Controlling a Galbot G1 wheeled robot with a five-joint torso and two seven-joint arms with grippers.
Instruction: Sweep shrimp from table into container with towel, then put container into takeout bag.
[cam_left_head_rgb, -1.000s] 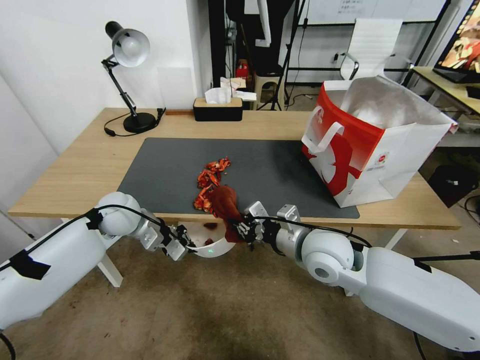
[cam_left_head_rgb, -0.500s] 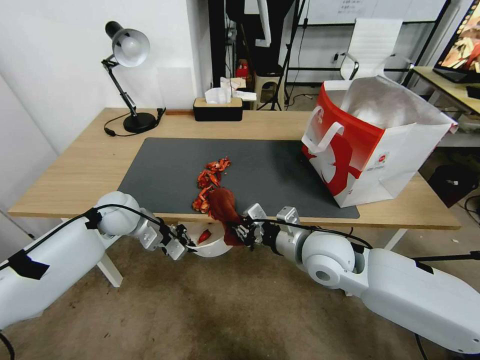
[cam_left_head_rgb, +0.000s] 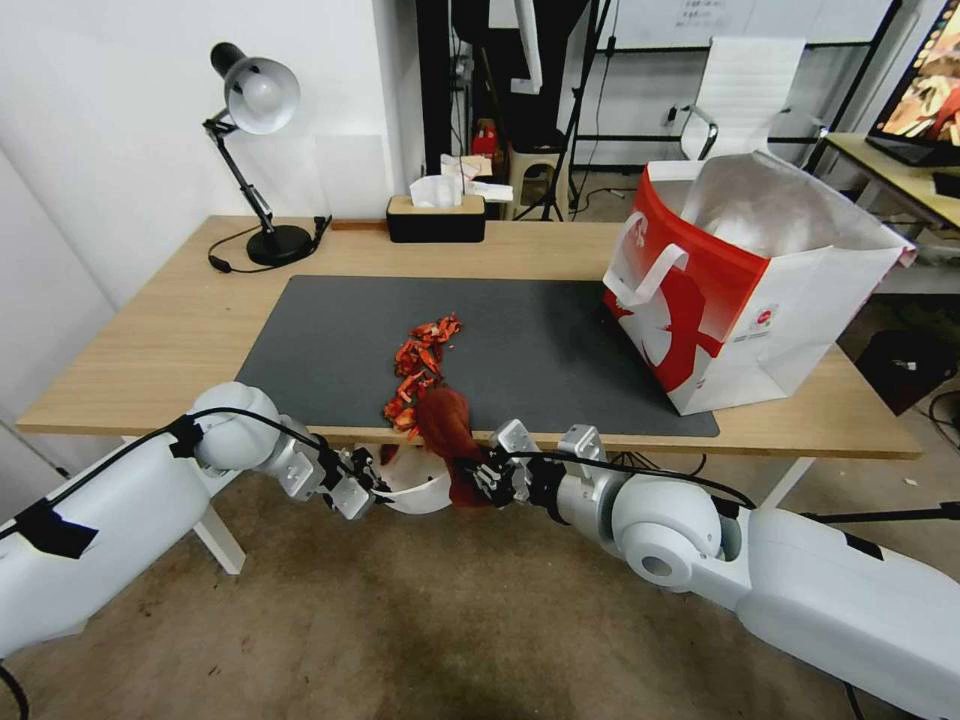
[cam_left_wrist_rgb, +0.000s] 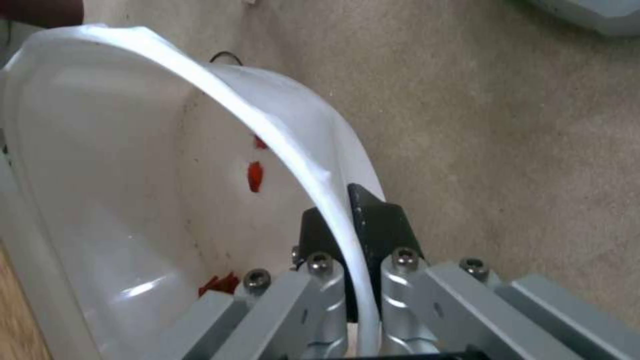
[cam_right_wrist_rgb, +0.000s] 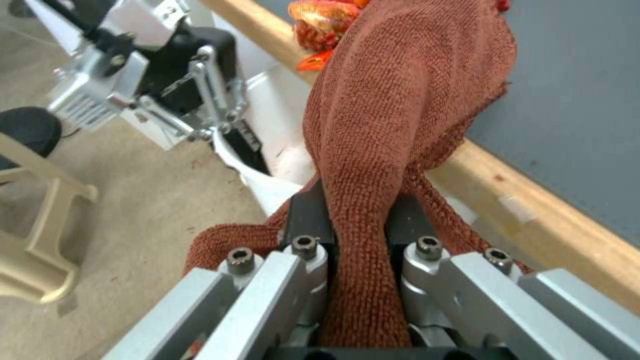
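A trail of red-orange shrimp lies on the dark mat of the table, reaching its front edge. My right gripper is shut on the rust-red towel, which drapes from the mat over the table's front edge. My left gripper is shut on the rim of the white container, held just below the table edge under the shrimp. A few shrimp pieces lie inside it. The red and white takeout bag stands open on the table's right end.
A black desk lamp and a tissue box stand along the table's back edge. A white chair and a second desk are behind the bag. Bare floor lies below both arms.
The towel and right gripper have shifted slightly back from the shrimp at the table edge. The container has tipped a little, and a shrimp piece seen in it earlier is now hidden by the rim.
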